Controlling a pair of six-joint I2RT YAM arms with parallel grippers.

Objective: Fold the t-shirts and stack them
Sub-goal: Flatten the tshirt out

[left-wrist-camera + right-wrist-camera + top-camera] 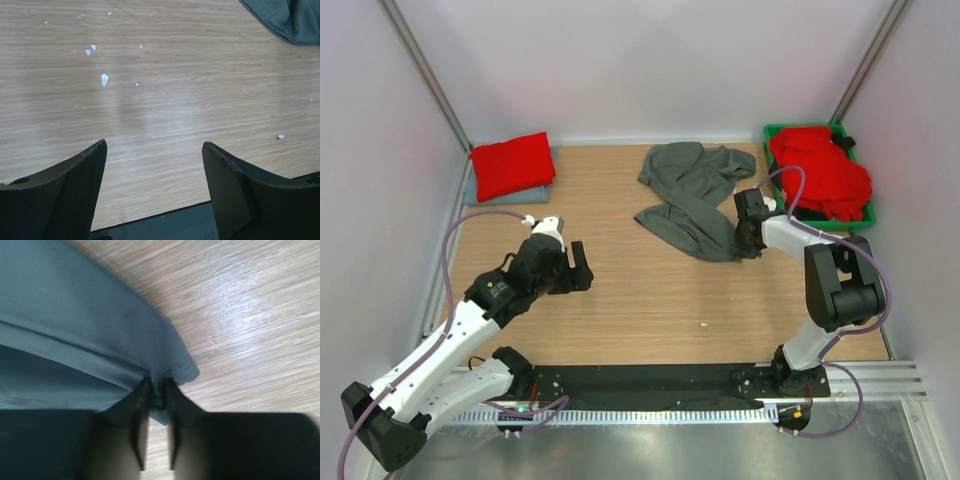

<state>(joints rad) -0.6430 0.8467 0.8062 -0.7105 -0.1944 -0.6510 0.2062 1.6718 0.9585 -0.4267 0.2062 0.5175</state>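
From above we see the charcoal t-shirt point(692, 195) crumpled at the far middle of the table point(650, 300), a red t-shirt point(512, 165) folded far left, and the right gripper point(750, 243) at the charcoal one's near-right edge. The left wrist view shows the left gripper point(155, 150) spread wide over bare wood, holding nothing; the right wrist view shows the right jaws pinched on that shirt's hem.

White links point(430, 365), black joints point(840, 285), purple cables point(480, 213), black left claw point(154, 146)
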